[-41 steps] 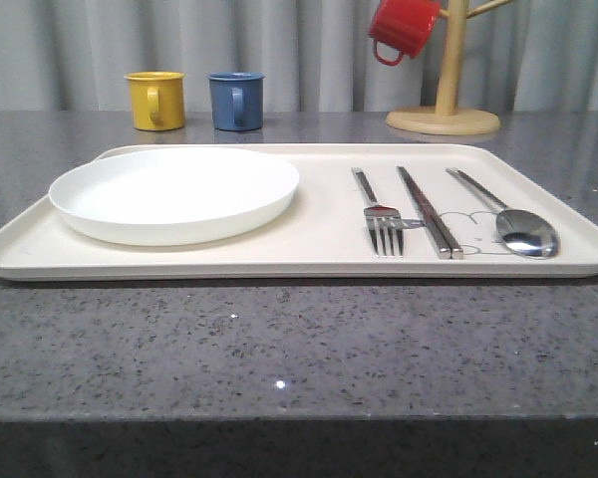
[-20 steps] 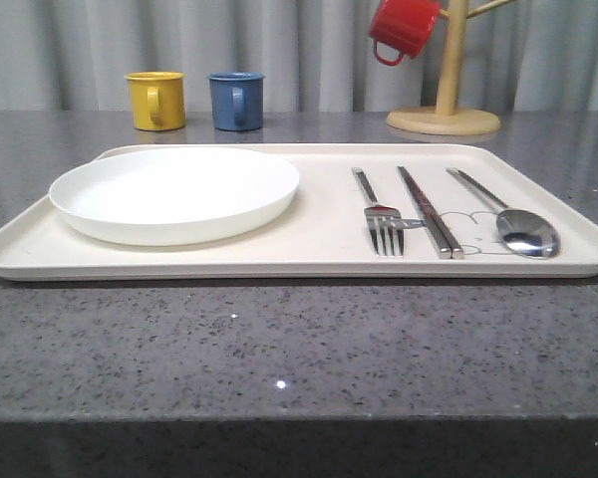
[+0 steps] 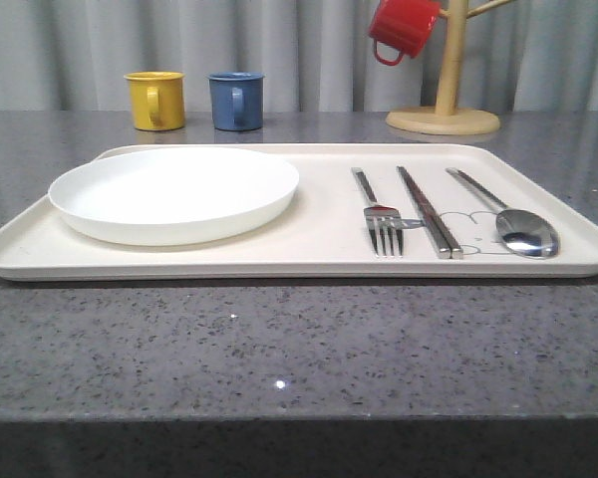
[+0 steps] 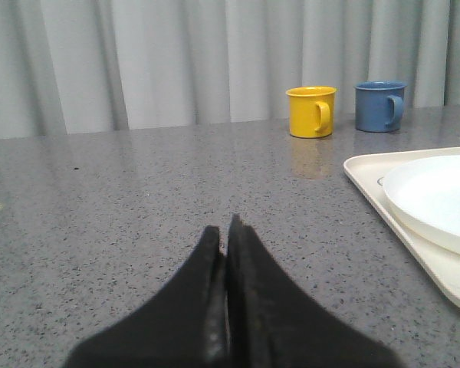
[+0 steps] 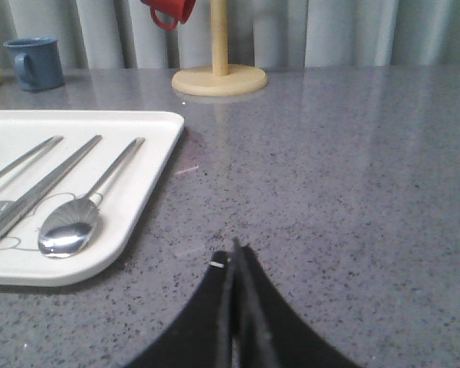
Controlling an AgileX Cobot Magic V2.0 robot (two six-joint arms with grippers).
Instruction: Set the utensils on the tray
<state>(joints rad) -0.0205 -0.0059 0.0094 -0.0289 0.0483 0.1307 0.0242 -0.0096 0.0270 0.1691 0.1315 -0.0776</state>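
We see fork (image 3: 382,224), chopsticks (image 3: 429,211) and spoon (image 3: 508,219) lying on the tray (image 3: 309,261) beside the white plate (image 3: 174,194); left gripper (image 4: 226,230) and right gripper (image 5: 235,257) rest clenched, empty, off the tray; the task looks finished, nothing further needed.

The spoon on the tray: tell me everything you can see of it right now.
The spoon is shiny silver metal, with a round bowl and a long, slim, flat handle. It lies flat on the cream tray, rightmost of the utensils, beside the chopsticks and apart from them. Its bowl faces up at the tray's near end, and the handle runs back, angled slightly left. The bowl rests by the grey drawing printed on the tray. Nothing grips it.
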